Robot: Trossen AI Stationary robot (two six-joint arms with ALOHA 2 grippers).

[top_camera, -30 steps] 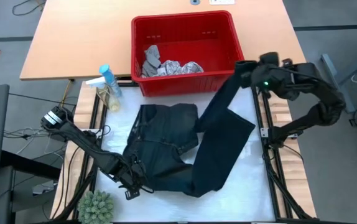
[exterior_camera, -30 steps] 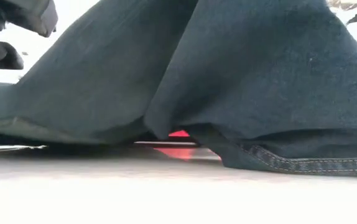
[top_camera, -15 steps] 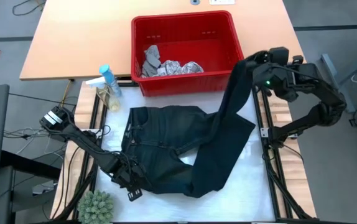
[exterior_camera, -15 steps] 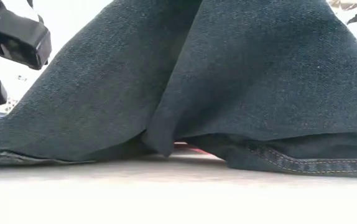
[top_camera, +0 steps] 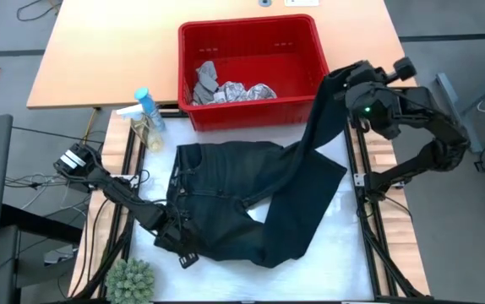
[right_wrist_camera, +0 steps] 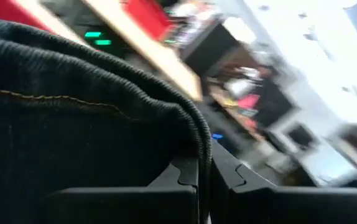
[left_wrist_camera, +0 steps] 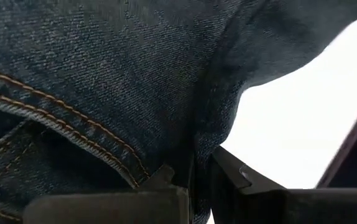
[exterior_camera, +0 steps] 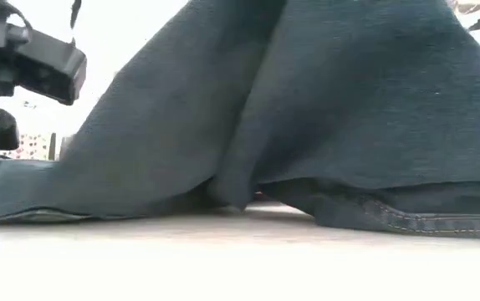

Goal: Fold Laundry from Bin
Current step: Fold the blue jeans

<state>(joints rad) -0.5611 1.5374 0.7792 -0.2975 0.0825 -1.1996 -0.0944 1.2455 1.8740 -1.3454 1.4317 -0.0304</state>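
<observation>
While the left pincer (top_camera: 177, 245) pinches the trousers (top_camera: 251, 198) at the bench's (top_camera: 331, 232) near-left edge and the right pincer (top_camera: 337, 78) clamps a raised leg beside the bin (top_camera: 251, 38), overstretching could tear either grip loose, though open bench apparently remains right of the denim.

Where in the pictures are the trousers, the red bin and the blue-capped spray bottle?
trousers (top_camera: 226, 190): high view, on the seat part lying flat.
red bin (top_camera: 251, 113): high view, on its near outer wall.
spray bottle (top_camera: 144, 101): high view, on its blue cap.
</observation>
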